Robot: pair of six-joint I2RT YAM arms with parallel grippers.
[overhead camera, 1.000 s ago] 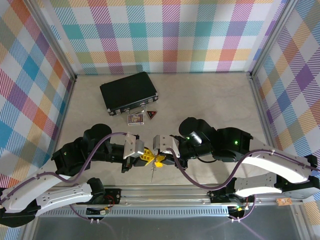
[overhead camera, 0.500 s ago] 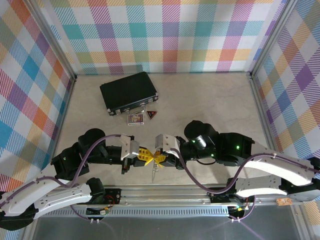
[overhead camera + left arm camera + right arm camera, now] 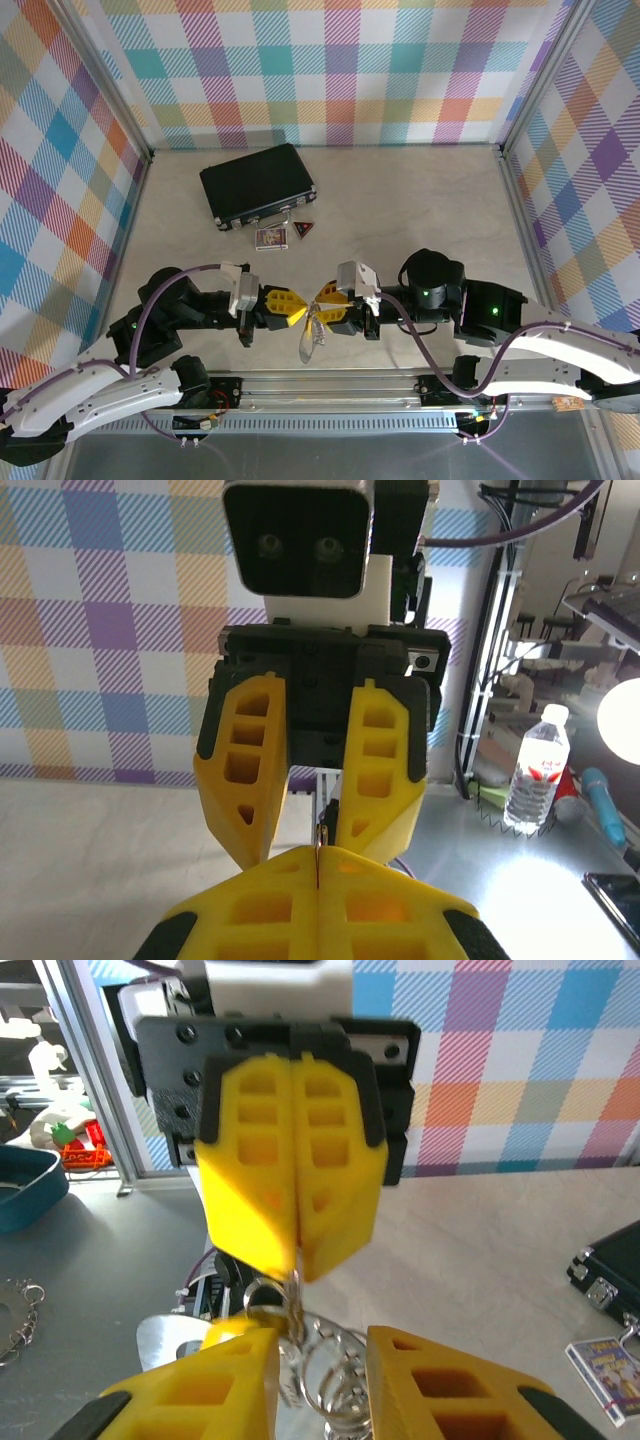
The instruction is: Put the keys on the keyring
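Facing each other tip to tip, the left gripper [image 3: 287, 308] and the right gripper [image 3: 332, 300] meet high over the front of the bench [image 3: 420, 210], close to the rail where the arms are bolted. The keyring [image 3: 312, 337] hangs between them as a small silvery cluster, with its loops dangling below the yellow tips toward the near edge.

In the right wrist view, the left arm's fingers [image 3: 250, 1190] are clenched flat together. A thin metal piece is pinched at their tips, and a small ring and several wire-like silvery coils of the keyring hang from that pinch. The left wrist view shows the same thin sliver of metal standing upright in the seam where that arm's own yellow fingers meet.

The right arm's fingers [image 3: 450, 1390] stand apart, with a clear gap between them. The hanging coils sit in that gap, nearer to one finger than the other. Whether the metal touches either finger cannot be told. The left wrist view also shows these two fingers spread, pointing down at the clenched pair.

The keys cannot be picked out. Their yellow heads, if they are in the cluster, are lost against the yellow fingers.

Further back on the bench, well apart from both grippers, a black case [image 3: 258, 183] lies closed. A small picture card [image 3: 270, 238] and a red-and-black triangular tag [image 3: 303, 230] lie just in front of it, side by side.
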